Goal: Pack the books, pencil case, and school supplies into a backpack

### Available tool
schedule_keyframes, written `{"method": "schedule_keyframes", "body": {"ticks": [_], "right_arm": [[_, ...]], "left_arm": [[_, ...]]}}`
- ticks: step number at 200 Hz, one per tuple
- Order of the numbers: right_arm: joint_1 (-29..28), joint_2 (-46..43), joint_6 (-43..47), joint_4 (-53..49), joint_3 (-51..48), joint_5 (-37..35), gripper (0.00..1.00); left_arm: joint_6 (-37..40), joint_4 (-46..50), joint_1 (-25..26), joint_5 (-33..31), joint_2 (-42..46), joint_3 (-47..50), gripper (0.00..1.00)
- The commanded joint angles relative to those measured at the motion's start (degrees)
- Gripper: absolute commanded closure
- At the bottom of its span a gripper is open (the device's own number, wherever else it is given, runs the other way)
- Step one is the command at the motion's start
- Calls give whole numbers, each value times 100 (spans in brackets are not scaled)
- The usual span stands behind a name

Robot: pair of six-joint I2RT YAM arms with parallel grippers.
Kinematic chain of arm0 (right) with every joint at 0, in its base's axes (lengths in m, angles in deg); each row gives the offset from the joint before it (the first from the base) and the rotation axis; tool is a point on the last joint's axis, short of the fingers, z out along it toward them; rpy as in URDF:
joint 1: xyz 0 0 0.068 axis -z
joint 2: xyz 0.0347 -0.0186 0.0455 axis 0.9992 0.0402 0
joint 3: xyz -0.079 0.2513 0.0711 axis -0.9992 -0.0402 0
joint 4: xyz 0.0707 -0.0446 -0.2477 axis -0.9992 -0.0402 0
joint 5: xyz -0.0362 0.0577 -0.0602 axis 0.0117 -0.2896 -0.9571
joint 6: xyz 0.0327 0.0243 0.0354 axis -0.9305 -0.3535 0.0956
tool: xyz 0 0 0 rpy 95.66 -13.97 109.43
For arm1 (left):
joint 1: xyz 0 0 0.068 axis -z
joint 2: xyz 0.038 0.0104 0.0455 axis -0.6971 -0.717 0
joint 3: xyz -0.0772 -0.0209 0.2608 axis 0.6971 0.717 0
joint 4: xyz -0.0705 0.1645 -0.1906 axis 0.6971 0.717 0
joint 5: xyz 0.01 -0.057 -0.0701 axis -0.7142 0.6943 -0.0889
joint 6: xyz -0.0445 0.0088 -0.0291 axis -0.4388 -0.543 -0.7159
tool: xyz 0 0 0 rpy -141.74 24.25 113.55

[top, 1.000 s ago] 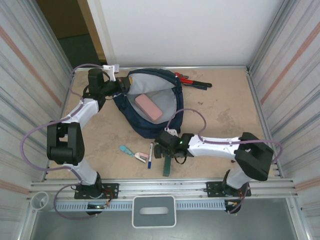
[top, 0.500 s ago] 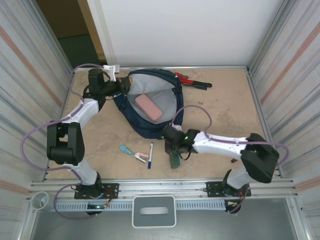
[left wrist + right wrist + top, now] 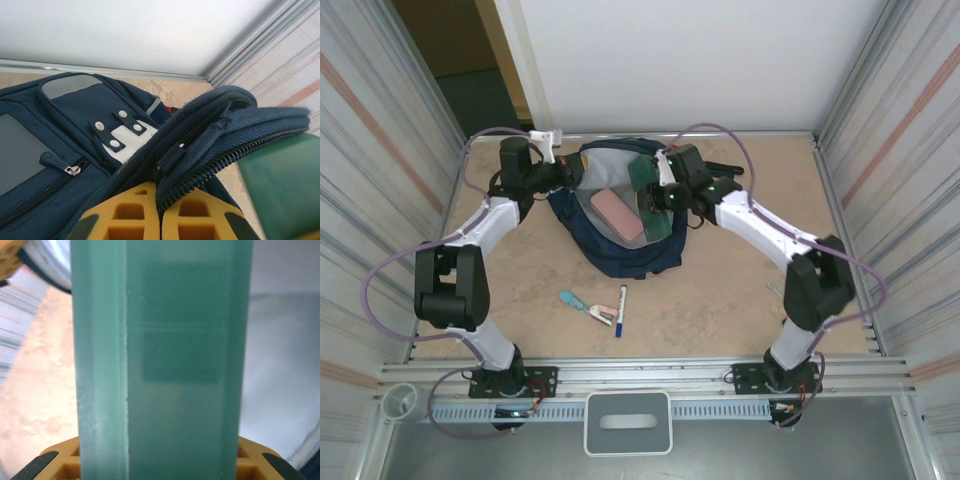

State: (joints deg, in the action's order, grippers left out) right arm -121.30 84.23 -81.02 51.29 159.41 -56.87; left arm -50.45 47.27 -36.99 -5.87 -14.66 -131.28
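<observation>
Green book [image 3: 157,355] pinched in right claw [image 3: 655,188] over backpack [image 3: 620,255] at surface's [image 3: 760,260] far edge; zipper rim [image 3: 210,165] clamped by left claw [image 3: 160,212].

Ribbed metal side walls [image 3: 370,150] and a white back panel [image 3: 700,60] enclose the beige table [image 3: 750,260].

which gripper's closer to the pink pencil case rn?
Right. The right gripper, shut on the green book, hangs over the open backpack, just right of the pencil case. The left gripper pinches the backpack's rim at its far-left edge, farther off.
</observation>
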Motion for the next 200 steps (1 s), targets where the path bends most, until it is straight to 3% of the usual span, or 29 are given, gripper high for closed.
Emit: {"method": "schedule_keyframes", "body": {"ticks": [1,42,82,97,118,141,173,200], "right_arm": [[6,649,1700,80,392,-419,83],[-31,1336,2986,663,556,-579,82],[-9,1868,3367,846,948,-957,79],[15,2075,3516,730,1183,-1051,71],[34,2346,3423,620,1512,-1096,50],[-91,2453,3185,168,2006,-2222,30],[-169,1829,2810,-380,1655,-2753,21],[-62,937,2462,-440,594,-2406,15]], "left_arm": [[-217,-72,121,188,118,-312,100],[-387,313,155,-29,44,-587,100],[-449,513,159,55,-81,-1030,100],[-428,660,174,126,-133,-1181,100],[-380,636,224,110,-125,-1093,100],[-368,609,247,141,-157,-1028,100],[-295,667,264,165,-160,-1021,100],[-155,787,273,105,-151,-1024,100]]}}
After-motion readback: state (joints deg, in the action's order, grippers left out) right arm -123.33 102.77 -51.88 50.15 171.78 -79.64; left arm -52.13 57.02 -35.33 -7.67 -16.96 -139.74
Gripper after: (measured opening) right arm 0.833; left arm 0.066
